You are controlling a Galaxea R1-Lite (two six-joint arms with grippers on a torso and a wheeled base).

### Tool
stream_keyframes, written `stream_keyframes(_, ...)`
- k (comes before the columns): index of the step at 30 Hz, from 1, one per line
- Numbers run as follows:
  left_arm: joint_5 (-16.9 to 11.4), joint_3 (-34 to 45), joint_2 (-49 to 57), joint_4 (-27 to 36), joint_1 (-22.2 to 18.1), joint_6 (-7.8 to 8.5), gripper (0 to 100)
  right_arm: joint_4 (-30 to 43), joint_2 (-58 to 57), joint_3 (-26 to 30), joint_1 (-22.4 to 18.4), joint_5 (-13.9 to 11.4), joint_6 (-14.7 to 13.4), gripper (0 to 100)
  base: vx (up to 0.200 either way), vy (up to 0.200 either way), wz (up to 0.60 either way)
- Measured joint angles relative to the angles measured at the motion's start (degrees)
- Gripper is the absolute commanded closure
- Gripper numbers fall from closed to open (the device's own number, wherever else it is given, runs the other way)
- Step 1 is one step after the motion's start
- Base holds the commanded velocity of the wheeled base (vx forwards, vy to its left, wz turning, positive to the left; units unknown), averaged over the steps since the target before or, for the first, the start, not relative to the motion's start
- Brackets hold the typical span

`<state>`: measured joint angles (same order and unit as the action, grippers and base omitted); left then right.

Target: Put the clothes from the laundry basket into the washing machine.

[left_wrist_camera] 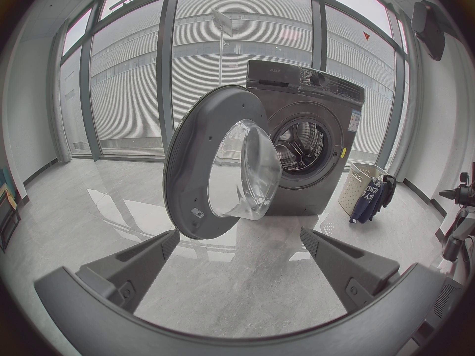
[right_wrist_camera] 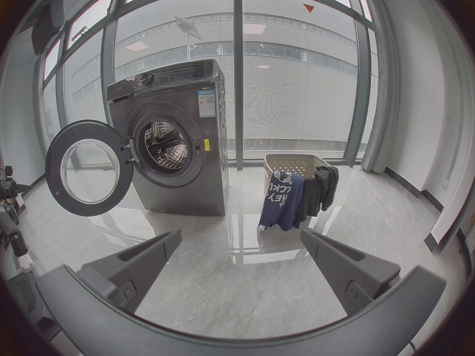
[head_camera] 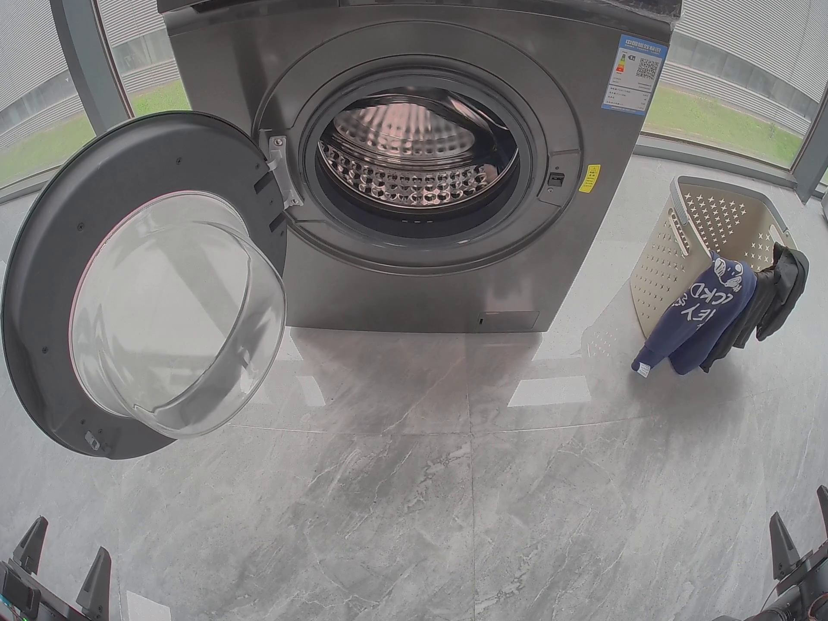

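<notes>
A navy blue shirt (head_camera: 700, 319) with white lettering and a black garment (head_camera: 781, 288) hang side by side over the front rim of a cream, perforated laundry basket (head_camera: 662, 262). Both drape down the outside of the basket wall, so each runs lengthwise from the rim toward the floor. The blue shirt hangs lower, with its hem at about floor level. The black garment is on the side farther from the washing machine (head_camera: 565, 97).

The basket stands on the floor just beside the machine, on the robot's right, close to a wall of tall windows (right_wrist_camera: 297, 85).

Both grippers are well apart from the clothes, low at the near corners of the head view. The right gripper (head_camera: 800, 519) is the nearer one. Its jaws are spread wide with nothing between them. The left gripper (head_camera: 67, 554) is likewise spread and holds nothing.

The grey washing machine faces the robot. Its round door (head_camera: 52, 304) is swung fully open to the robot's left, showing the shiny metal drum (head_camera: 405, 161). From the left wrist view, the open door stands between that gripper and the drum. Glossy grey marbled floor (head_camera: 466, 493) lies between the right gripper and the basket.
</notes>
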<state>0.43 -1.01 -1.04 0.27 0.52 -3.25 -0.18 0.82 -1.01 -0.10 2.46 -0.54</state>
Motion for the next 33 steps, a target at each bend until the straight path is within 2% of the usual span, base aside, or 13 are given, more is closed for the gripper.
stream_keyframes(24, 0.0, 0.0, 0.0, 0.0, 0.0, 0.0, 0, 0.0, -0.2, 0.0, 0.0, 0.1, 0.1, 0, 0.0, -0.2, 0.0)
stream_keyframes(30, 0.0, 0.0, 0.0, 0.0, 0.0, 0.02, 0, 0.0, -0.2, 0.0, 0.0, 0.0, 0.1, 0, 0.0, 0.0, 0.0)
stream_keyframes(33, 0.0, 0.0, 0.0, 0.0, 0.0, 0.13, 0, 0.0, -0.1, 0.0, 0.0, 0.0, 0.1, 0, 0.2, 0.0, 0.0)
